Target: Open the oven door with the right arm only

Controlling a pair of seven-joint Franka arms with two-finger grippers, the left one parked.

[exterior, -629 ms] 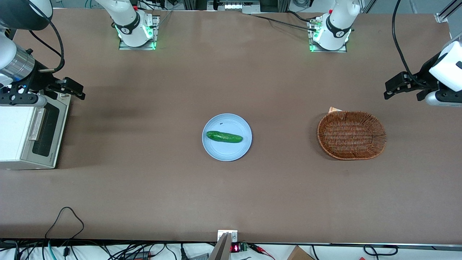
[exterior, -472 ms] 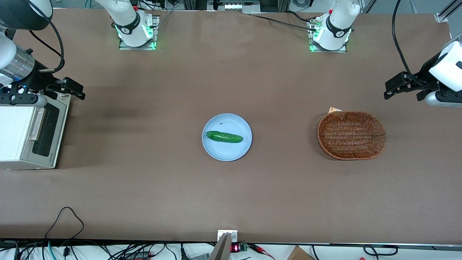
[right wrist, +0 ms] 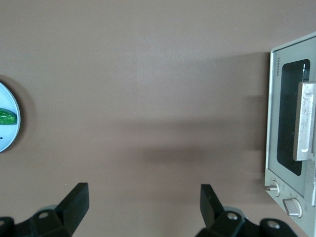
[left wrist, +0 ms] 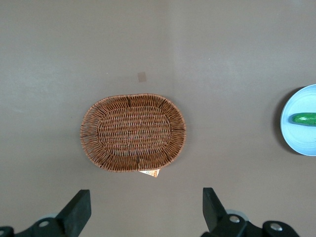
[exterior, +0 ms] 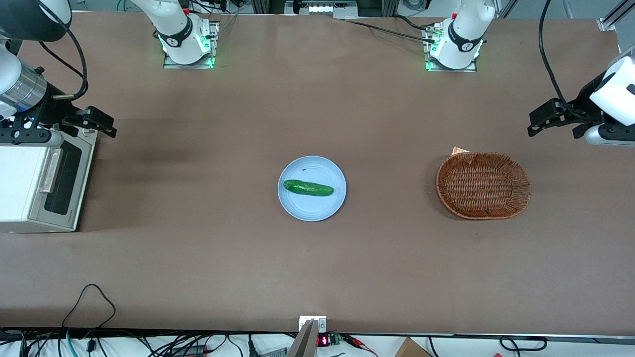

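The cream-white toaster oven (exterior: 20, 188) stands at the working arm's end of the table. Its oven door (exterior: 62, 178) is closed, with a dark glass window and a pale bar handle (exterior: 50, 170). In the right wrist view the oven door (right wrist: 291, 118) and its handle (right wrist: 306, 121) show closed too. The right arm (exterior: 22, 87) hovers above the oven's edge farther from the front camera. Its gripper (exterior: 99, 124) is open with nothing between the fingers (right wrist: 76, 202), and hangs above bare table beside the door, apart from the handle.
A light blue plate (exterior: 327, 208) with a green cucumber (exterior: 308, 188) sits mid-table. A brown wicker basket (exterior: 483, 185) lies toward the parked arm's end. Oven knobs (right wrist: 270, 186) sit beside the door. Cables run along the table's front edge.
The right arm's wrist has shifted very slightly; the gripper and the oven door stand as before.
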